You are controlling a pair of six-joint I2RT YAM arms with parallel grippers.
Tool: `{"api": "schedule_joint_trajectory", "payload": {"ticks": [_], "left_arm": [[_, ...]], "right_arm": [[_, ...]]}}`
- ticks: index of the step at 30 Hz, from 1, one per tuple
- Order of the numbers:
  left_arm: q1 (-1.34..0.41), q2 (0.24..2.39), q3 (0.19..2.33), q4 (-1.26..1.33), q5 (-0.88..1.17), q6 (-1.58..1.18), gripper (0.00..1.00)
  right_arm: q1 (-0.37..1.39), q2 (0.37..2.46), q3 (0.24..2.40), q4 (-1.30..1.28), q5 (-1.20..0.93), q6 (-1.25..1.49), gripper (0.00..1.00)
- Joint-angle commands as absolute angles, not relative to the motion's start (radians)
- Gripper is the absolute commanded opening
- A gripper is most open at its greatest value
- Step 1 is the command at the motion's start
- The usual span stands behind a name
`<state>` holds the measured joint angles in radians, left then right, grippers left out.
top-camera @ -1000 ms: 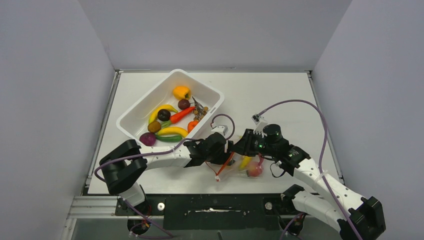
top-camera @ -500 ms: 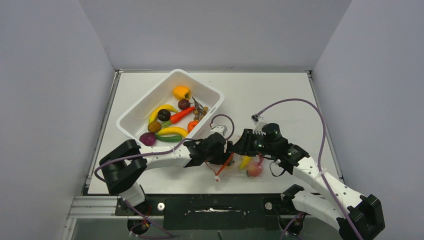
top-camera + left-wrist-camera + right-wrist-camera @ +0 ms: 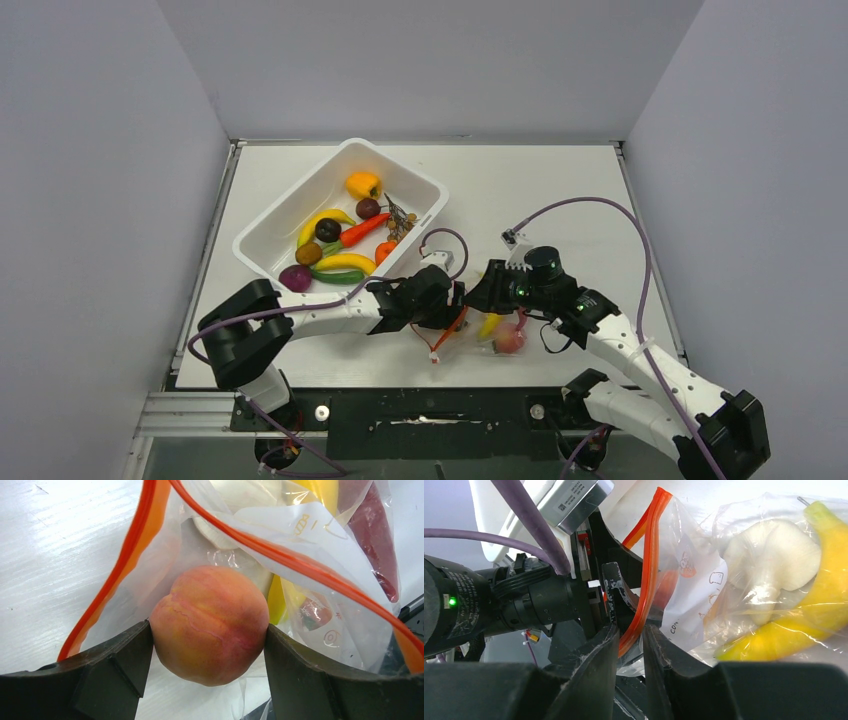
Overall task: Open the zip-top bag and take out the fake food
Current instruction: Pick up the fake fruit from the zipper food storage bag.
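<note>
**Peach gripped at the bag's open mouth**

The crinkly clear bag (image 3: 492, 338) lies on the table (image 3: 570, 190) near its front edge, between both arms. Its red-orange zip strip (image 3: 125, 575) is parted. Only the left wrist view shows the left gripper (image 3: 207, 647) clamped on a peach (image 3: 210, 612) at the mouth. The right wrist view shows the right gripper (image 3: 630, 636) pinching the strip, with a banana (image 3: 809, 612) inside the bag.

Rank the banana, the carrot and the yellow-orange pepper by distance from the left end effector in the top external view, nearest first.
From the left end effector:
1. Banana: inside the zip-top bag, just to its right.
2. Carrot: middle of the white tub, farther back and left.
3. Pepper: at the tub's far end.
</note>
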<state>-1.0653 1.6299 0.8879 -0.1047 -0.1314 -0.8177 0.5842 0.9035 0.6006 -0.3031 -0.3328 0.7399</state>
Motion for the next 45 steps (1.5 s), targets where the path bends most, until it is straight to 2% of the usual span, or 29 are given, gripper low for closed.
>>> {"api": "schedule_joint_trajectory", "payload": {"ticks": [1,7,16,21,31,38,45], "left_arm": [[-1.066,1.578,0.917,-0.108,-0.157,-0.805,0.0],[-1.066,1.554,0.92,-0.123,-0.185,-0.804,0.0],[-1.066,1.543,0.925,-0.141,-0.195,-0.789,0.0],[-1.059,1.612,0.993,-0.26,-0.185,-0.75,0.0],[-1.063,1.573,1.006,-0.236,-0.171,-0.728,0.0],[-1.045,1.599,1.041,-0.256,0.049,-0.594,0.0],[-1.045,1.524,1.04,-0.28,-0.035,-0.598,0.0]], "right_arm": [[0.585,0.901,0.637,-0.284,-0.34,0.724,0.23],[0.584,0.902,0.627,-0.298,-0.31,0.721,0.16],[0.584,0.968,0.639,-0.336,-0.265,0.719,0.15],[0.588,0.987,0.644,-0.348,-0.254,0.713,0.16],[0.587,1.047,0.622,-0.416,-0.102,0.769,0.13],[0.587,1.051,0.587,-0.352,-0.123,0.815,0.14],[0.585,1.071,0.595,-0.356,-0.121,0.809,0.13]]}}
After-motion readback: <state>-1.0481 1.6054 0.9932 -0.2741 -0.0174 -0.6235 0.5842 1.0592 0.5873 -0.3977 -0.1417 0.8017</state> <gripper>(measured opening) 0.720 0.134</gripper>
